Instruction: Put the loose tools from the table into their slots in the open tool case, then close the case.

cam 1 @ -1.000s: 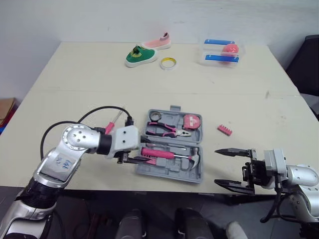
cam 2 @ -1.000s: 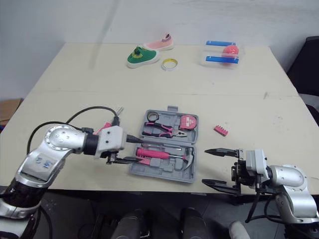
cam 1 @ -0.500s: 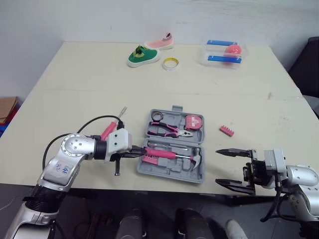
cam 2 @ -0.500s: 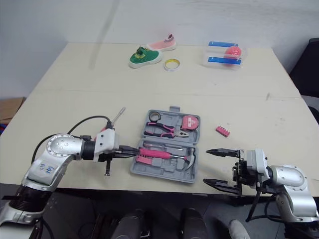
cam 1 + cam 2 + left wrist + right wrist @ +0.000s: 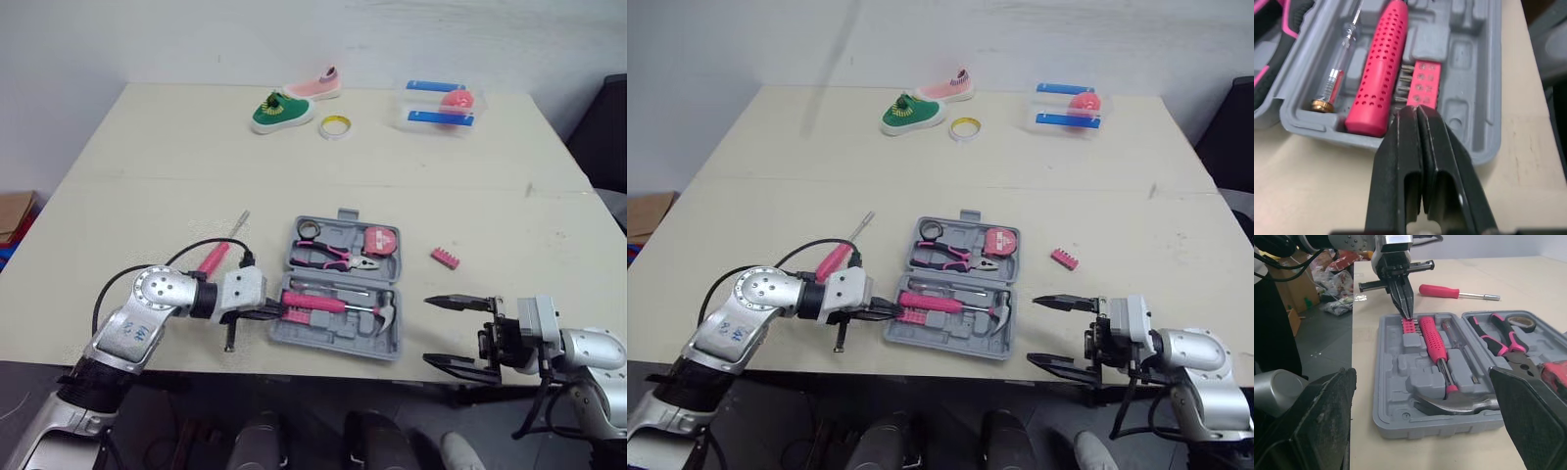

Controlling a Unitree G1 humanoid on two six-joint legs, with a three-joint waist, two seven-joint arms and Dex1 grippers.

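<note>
The grey tool case (image 5: 384,347) lies open near the table's front edge. It holds a pink-handled hammer (image 5: 315,302), pliers (image 5: 329,256), a tape measure (image 5: 380,238) and a pink bit holder (image 5: 1422,86). My left gripper (image 5: 276,311) is shut with nothing between its fingers. Its tips rest at the case's left end, right at that bit holder. A pink screwdriver (image 5: 213,258) lies on the table left of the case. A second pink bit holder (image 5: 444,258) lies to the right of it. My right gripper (image 5: 427,329) stands open off the case's right end.
At the table's far side lie a green shoe (image 5: 278,110), a pink shoe (image 5: 315,83), a yellow tape ring (image 5: 333,125) and a clear box (image 5: 438,104) with blue strips and a pink ball.
My left gripper has gone from open to shut at the case's left end, and that arm has dropped lower, uncovering the screwdriver. The right arm has not moved.
</note>
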